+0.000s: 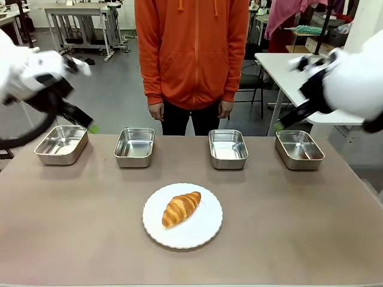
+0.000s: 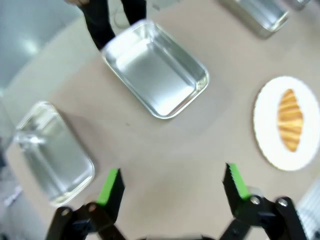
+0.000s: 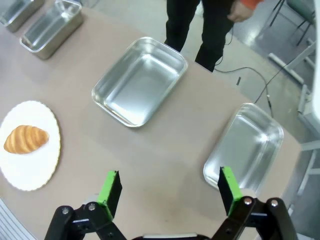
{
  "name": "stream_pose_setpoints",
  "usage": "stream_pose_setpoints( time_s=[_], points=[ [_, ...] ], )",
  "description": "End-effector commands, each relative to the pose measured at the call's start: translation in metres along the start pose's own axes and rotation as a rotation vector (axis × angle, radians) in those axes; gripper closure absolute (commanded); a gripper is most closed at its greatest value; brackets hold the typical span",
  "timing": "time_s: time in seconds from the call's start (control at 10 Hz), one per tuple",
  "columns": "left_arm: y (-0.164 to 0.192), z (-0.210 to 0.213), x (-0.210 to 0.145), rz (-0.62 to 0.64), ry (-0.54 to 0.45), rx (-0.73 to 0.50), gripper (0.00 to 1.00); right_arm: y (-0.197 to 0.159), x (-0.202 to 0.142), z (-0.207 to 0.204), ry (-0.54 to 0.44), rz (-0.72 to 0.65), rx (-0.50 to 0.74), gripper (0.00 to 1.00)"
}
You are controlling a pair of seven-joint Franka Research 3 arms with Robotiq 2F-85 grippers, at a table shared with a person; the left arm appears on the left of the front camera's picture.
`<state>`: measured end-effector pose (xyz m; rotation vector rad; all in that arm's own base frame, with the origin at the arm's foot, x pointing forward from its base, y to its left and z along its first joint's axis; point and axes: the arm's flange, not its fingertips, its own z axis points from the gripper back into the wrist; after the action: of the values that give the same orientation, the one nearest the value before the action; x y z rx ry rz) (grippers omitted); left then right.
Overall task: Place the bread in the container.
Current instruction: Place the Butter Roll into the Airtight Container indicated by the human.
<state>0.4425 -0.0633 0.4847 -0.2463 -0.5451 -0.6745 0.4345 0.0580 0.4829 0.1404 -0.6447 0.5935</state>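
Note:
The bread (image 1: 181,208), a golden-brown croissant, lies on a round white plate (image 1: 203,230) at the middle front of the table. Several identical steel pans stand in a row behind it; which one is the container I cannot tell. My left gripper (image 1: 90,124) hangs open over the far-left pan (image 1: 61,144), and in its wrist view the left gripper (image 2: 173,180) holds nothing, with the bread (image 2: 290,120) off to the right. My right gripper (image 1: 282,122) hovers open beside the far-right pan (image 1: 299,149). In the right wrist view the right gripper (image 3: 169,186) is empty, and the bread (image 3: 26,138) lies far left.
A person in an orange hoodie stands at the far edge, hands (image 1: 157,112) hanging at the sides. The two inner pans (image 1: 134,146) (image 1: 228,148) are empty. Bare tabletop lies around the plate and between the pans. A white table (image 1: 281,66) stands behind on the right.

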Motion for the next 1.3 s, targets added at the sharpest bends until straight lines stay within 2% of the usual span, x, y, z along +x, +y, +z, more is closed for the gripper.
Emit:
stream_pose_setpoints(
  time_s=[0.0,0.1,0.3,0.4,0.5,0.6,0.7,1.0,1.1,1.2],
  points=[
    [0.063,0.003,-0.008,-0.078,-0.028,-0.167,0.0,-0.056,-0.019,0.006,-0.032,0.029,0.083,0.0],
    [0.087,0.012,-0.024,-0.102,-0.07,-0.213,0.0,-0.081,-0.034,0.011,-0.066,0.036,0.125,0.0],
    [0.113,0.033,-0.06,-0.141,-0.15,-0.229,0.0,-0.113,-0.059,0.017,-0.201,0.124,0.327,0.0],
    [0.125,0.039,-0.074,-0.159,-0.198,-0.232,0.0,-0.122,-0.067,0.014,-0.234,0.146,0.347,0.0],
    [0.133,0.04,-0.082,-0.094,-0.212,-0.208,0.0,-0.118,-0.072,0.01,-0.256,0.125,0.356,0.0],
    [0.114,0.042,-0.071,-0.14,-0.167,-0.211,0.0,-0.094,-0.07,0.005,-0.169,0.106,0.328,0.0],
    [0.114,0.042,-0.071,-0.14,-0.167,-0.211,0.0,-0.107,-0.076,0.028,-0.239,0.121,0.298,0.0],
    [0.114,0.042,-0.071,-0.14,-0.167,-0.211,0.0,-0.107,-0.076,0.028,-0.239,0.121,0.298,0.0],
    [0.112,0.039,-0.071,-0.158,-0.145,-0.203,0.0,-0.103,-0.076,0.024,-0.205,0.096,0.305,0.0],
    [0.125,0.057,-0.072,-0.139,-0.198,-0.214,0.0,-0.125,-0.079,0.033,-0.242,0.072,0.322,0.0]
  ],
)
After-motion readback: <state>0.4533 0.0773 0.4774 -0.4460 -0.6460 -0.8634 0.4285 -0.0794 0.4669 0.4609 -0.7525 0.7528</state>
